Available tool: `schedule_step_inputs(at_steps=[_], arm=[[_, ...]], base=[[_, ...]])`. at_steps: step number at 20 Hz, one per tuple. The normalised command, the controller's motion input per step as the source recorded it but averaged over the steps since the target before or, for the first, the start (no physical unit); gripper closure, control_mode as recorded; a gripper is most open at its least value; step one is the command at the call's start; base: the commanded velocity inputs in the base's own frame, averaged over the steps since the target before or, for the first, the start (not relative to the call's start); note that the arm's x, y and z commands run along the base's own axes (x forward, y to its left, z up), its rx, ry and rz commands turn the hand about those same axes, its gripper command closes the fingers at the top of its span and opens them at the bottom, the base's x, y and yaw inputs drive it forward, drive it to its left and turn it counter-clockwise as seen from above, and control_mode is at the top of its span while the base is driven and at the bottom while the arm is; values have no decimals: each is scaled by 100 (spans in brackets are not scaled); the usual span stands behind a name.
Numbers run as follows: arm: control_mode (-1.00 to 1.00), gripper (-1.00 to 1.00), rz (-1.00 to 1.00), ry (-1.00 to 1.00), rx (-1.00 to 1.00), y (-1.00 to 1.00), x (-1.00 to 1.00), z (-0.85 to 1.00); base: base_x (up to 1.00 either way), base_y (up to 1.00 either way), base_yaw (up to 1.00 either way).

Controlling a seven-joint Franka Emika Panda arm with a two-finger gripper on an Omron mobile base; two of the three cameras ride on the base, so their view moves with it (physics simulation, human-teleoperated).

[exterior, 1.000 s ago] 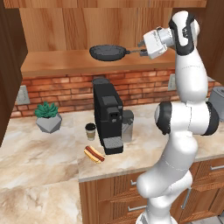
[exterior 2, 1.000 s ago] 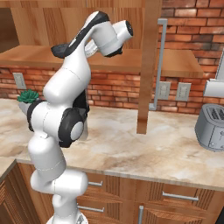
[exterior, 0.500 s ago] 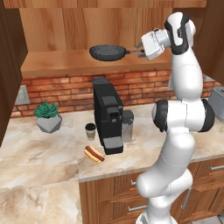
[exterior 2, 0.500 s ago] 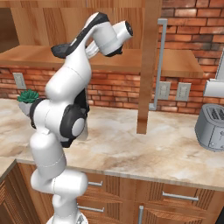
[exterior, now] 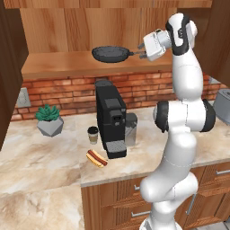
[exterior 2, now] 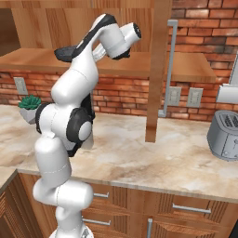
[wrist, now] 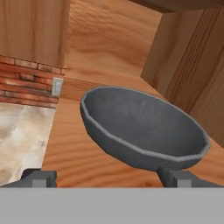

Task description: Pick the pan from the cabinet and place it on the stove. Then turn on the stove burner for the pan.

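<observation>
White arm reared upright, elbow high, wrist bent level toward the pan (exterior: 109, 54), pincer (exterior: 141, 50) spread wide at its handle

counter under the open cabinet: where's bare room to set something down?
Bare marble left front, between the potted plant and the counter's front edge. Another wide stretch between the arm and the toaster. Crowded around the coffee machine: cup and hot dog sit close.

From behind the arm's left we look forward and down over the bench (exterior: 40, 157) to the open cabinet (exterior: 58, 67). From behind its right we share that shelf. From the hand we face the pan (wrist: 144, 131) closely.
</observation>
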Motion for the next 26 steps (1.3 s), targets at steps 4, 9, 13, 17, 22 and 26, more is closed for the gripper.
schedule_step_inputs(at_steps=[4, 9, 13, 17, 22, 26], arm=[[-100, -100, 0, 0, 0, -4, 25, 0], [-100, -100, 1, 0, 0, -5, 20, 0], [-100, -100, 1, 0, 0, -2, 17, 0], [-100, -100, 2, 0, 0, -6, 17, 0], [-100, -100, 2, 0, 0, -7, 16, -2], [-100, -100, 2, 0, 0, -5, 13, -1]], base=[[0, 0, 0], [0, 0, 0], [0, 0, 0], [0, 0, 0], [0, 0, 0], [0, 0, 0]])
